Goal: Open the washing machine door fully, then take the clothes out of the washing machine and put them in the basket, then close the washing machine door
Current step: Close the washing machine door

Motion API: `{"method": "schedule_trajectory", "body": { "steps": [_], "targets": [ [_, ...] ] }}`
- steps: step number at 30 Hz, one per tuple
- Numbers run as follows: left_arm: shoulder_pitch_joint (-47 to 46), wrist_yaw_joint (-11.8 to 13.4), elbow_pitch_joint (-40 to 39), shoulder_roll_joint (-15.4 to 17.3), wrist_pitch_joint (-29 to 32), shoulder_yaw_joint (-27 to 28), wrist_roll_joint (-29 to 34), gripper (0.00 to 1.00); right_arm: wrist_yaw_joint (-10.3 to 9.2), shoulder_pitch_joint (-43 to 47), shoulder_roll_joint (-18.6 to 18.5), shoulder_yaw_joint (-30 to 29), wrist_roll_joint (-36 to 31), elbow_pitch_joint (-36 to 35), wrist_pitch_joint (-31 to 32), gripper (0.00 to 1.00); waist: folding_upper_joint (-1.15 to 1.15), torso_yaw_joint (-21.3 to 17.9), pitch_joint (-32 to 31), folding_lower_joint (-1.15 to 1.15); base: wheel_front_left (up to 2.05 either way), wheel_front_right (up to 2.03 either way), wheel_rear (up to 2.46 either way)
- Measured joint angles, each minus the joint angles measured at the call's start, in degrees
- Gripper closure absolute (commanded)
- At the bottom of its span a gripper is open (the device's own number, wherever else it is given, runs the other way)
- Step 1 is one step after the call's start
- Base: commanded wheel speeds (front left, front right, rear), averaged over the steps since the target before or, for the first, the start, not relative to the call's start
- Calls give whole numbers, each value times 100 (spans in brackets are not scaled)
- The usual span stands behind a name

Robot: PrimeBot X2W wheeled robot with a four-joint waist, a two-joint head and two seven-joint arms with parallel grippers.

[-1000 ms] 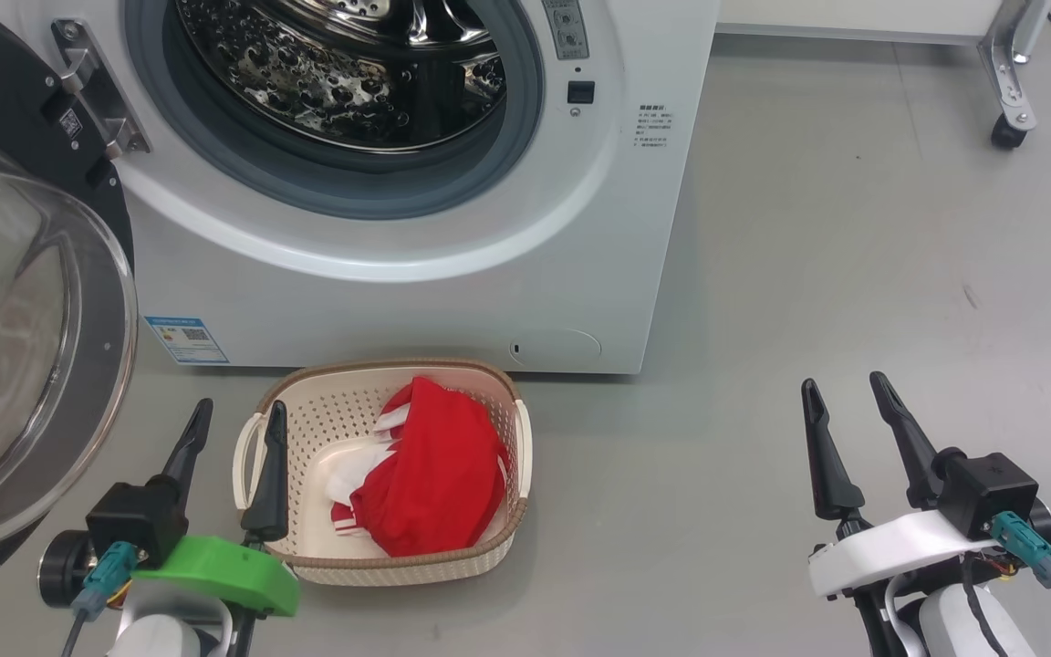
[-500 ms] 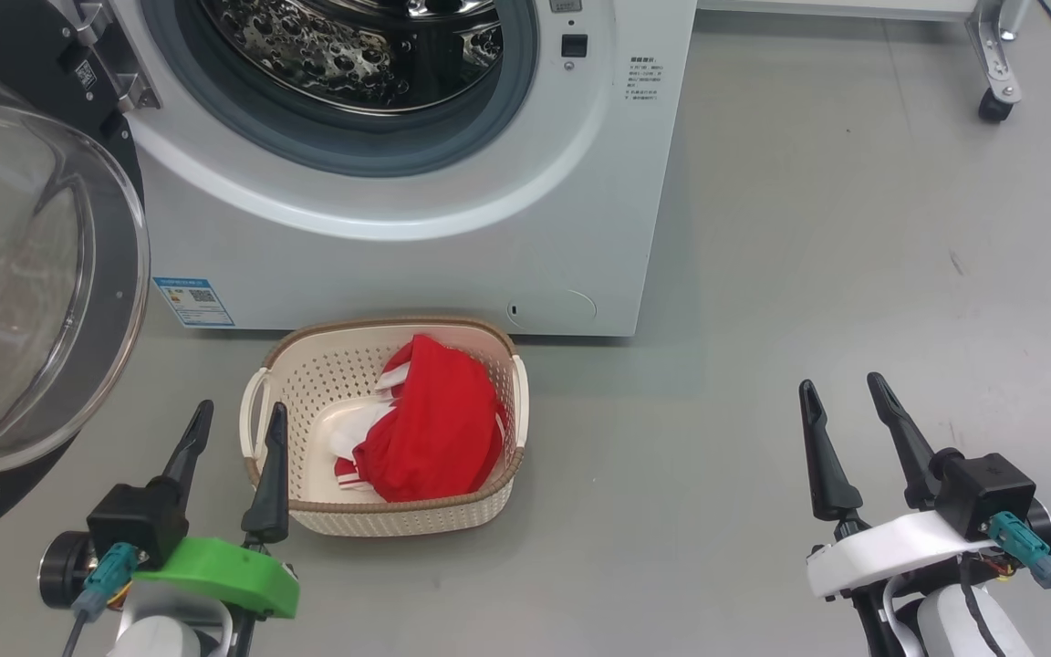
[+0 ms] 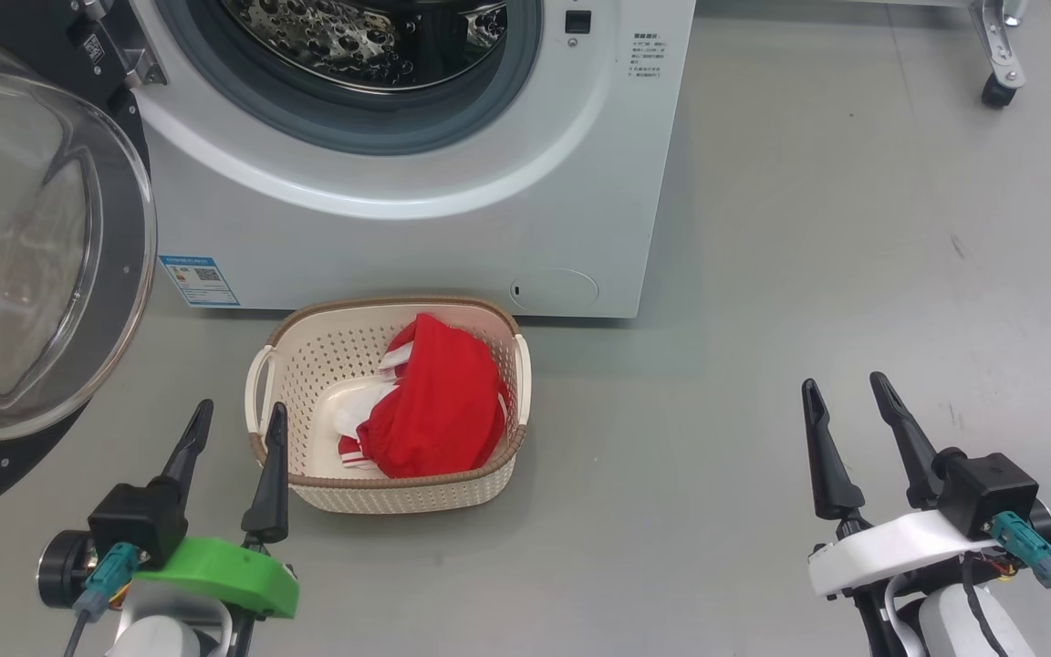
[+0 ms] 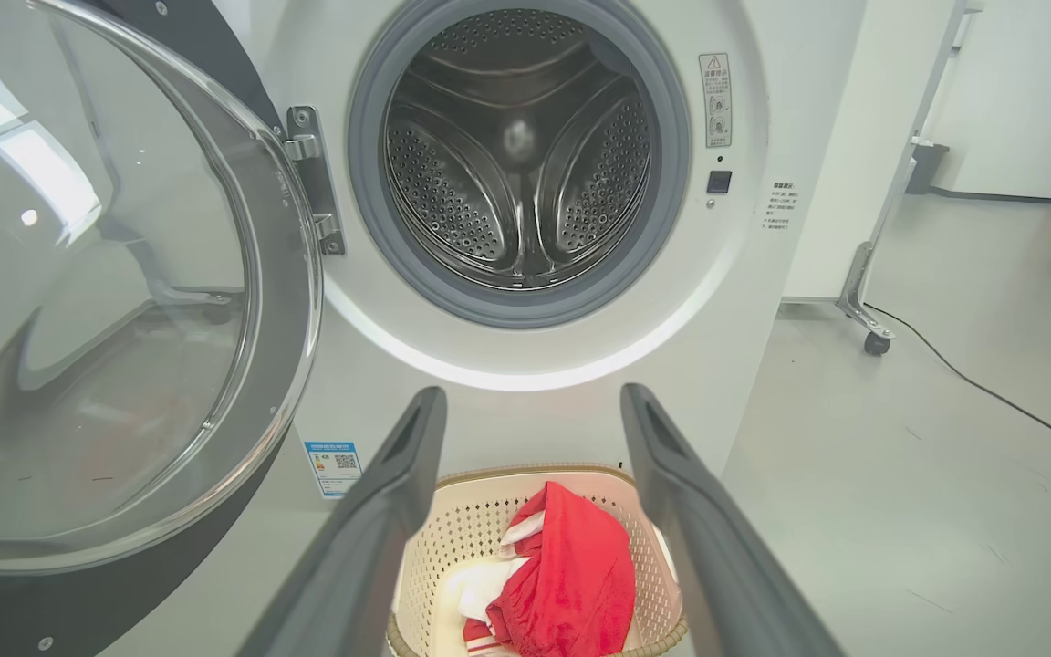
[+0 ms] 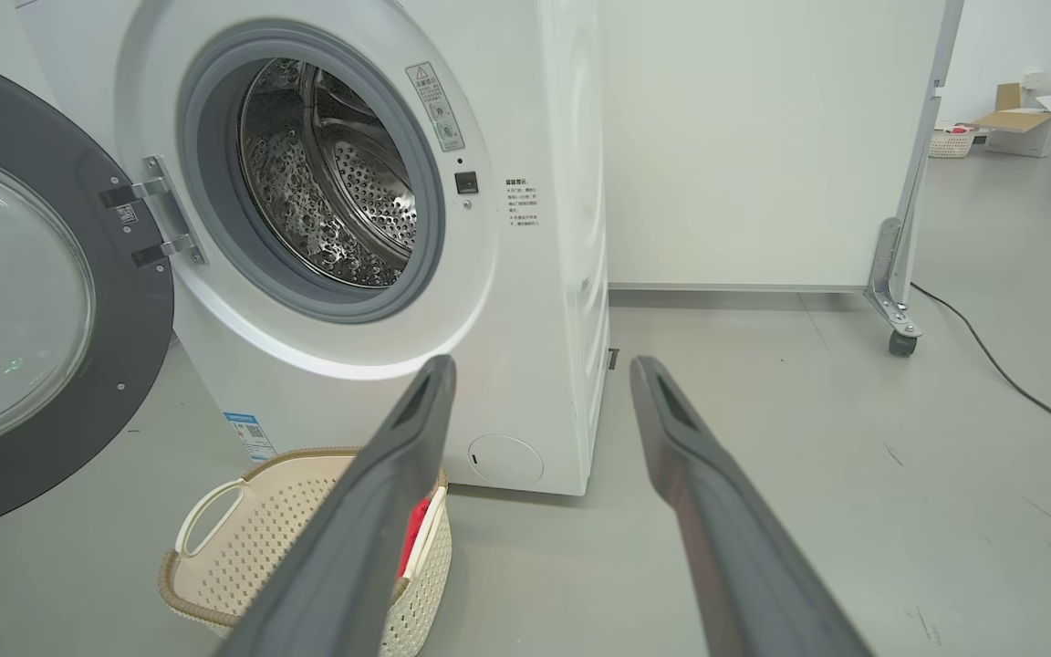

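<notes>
One basket [image 3: 379, 304] holding the clothes [image 3: 434, 411] fronts one washing machine [image 3: 416, 246]; left pincer [image 3: 243, 408] and right pincer [image 3: 842, 381] gape empty, open floor [image 3: 808, 228] rightward.

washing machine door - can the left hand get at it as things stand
Probably yes. The washing machine door stands open ahead-left of the left hand, which is open and empty; only floor lies between, the basket to its right.

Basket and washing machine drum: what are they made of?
The basket looks like matte cream plastic: moulded, with rows of small holes. Its brown woven-look rim is probably plastic too. The drum looks like shiny steel: it mirrors light and is punched with holes.
</notes>
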Motion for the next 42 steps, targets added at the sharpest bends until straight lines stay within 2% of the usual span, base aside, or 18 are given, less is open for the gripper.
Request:
{"method": "schedule_trajectory", "body": {
  "steps": [24,33,42],
  "targets": [
    [-1,0,18,-7,0,-53,57,0,-4,2,29,-91,0,-29,0,0,0,60,-36,0,0,0,0],
    [-7,0,25,-19,0,-133,57,0,-4,90,30,-118,0,-86,0,0,0,360,22,0,0,0,0],
    [-12,8,30,-26,0,-138,57,0,2,88,22,-103,-1,-115,0,0,0,889,95,0,0,0,0]
  ]
}}
